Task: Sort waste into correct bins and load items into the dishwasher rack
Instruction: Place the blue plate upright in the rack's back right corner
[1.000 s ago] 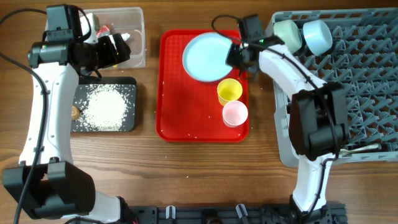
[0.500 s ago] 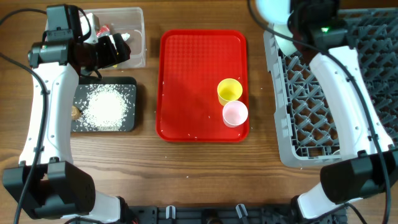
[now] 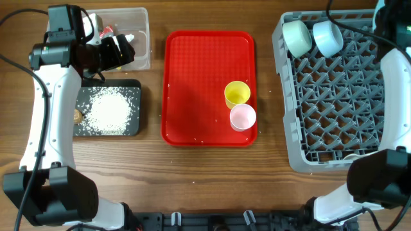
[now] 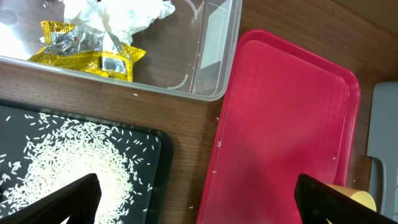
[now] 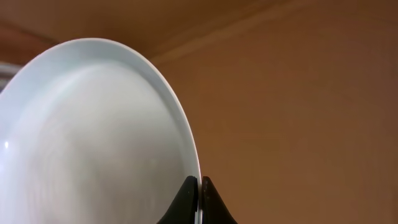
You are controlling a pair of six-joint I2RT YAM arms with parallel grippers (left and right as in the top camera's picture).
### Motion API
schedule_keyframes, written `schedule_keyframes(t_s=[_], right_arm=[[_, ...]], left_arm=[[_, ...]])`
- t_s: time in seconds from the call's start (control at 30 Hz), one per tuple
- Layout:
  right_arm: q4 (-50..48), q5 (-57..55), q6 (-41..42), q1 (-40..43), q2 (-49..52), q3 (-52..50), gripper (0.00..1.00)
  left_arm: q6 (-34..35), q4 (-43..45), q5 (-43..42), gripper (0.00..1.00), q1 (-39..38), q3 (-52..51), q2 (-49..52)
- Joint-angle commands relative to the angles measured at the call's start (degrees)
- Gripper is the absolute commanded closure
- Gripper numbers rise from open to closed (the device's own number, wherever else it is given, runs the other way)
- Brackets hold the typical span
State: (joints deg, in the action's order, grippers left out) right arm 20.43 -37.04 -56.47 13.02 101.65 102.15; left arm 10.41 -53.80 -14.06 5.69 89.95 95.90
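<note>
My right gripper point(image 5: 200, 191) is shut on the rim of the light-blue plate point(image 5: 93, 137), which fills the right wrist view. Plate and gripper are outside the overhead view; only the right arm point(image 3: 392, 77) shows along the grey dishwasher rack point(image 3: 340, 102). Two light-blue bowls point(image 3: 297, 37) point(image 3: 327, 37) sit in the rack's far corner. A yellow cup point(image 3: 237, 94) and a pink cup point(image 3: 243, 117) stand on the red tray point(image 3: 205, 70). My left gripper point(image 4: 200, 202) point(image 3: 121, 51) hangs open above the tray edge, by the clear tub point(image 4: 211, 74) holding tissue point(image 4: 118, 12) and a yellow wrapper point(image 4: 87, 50).
The black tray point(image 3: 131, 90) in front of the tub carries a heap of rice point(image 3: 110, 109) and a small brown bit point(image 3: 78, 115). A few rice grains lie on the wood point(image 4: 193, 155) between the black tray and the red tray.
My right arm lifted the plate off the red tray and swung it right, past the rack's far corner and out of the overhead view. The left arm has not moved.
</note>
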Motion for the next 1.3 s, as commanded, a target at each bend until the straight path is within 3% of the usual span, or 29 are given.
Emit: schedule_keyframes(t_s=[0.0,0.3,0.83,0.87,0.9,0.93,1.1,1.17,1.27], right_arm=[[-0.6,5.0,-7.0,1.5,3.8,-0.6,0.96],[-9.0,5.2,-9.9,1.8,12.7,-0.6,0.96],[-7.7,8.6,-6.2,-0.3,19.0,-0.6,0.96],[-8.3,8.5,-4.9,-0.3,19.0,-0.6,0.76],[-9.4,8.3,-2.6,-0.3,19.0,-0.6,0.3],[-11.0,7.3,1.1,-0.3,19.0,-0.6,0.0],[-16.7,5.5,13.8,-0.4,12.3,-0.3,0.0],[-16.4,5.5,20.4,-0.6,3.9,-0.1,0.0],[-2.3,12.9,35.7,-4.2,-8.5,-0.1,0.0]], left_arm=[[0.3,0.1,-0.5,0.0,0.1,0.3,-0.3],[0.3,0.1,-0.5,0.0,0.1,0.3,-0.3],[0.3,0.1,-0.5,0.0,0.1,0.3,-0.3],[0.3,0.1,-0.5,0.0,0.1,0.3,-0.3],[0.3,0.1,-0.5,0.0,0.1,0.3,-0.3],[0.3,0.1,-0.5,0.0,0.1,0.3,-0.3],[0.3,0.1,-0.5,0.0,0.1,0.3,-0.3],[0.3,0.1,-0.5,0.0,0.1,0.3,-0.3],[0.3,0.1,-0.5,0.0,0.1,0.3,-0.3]])
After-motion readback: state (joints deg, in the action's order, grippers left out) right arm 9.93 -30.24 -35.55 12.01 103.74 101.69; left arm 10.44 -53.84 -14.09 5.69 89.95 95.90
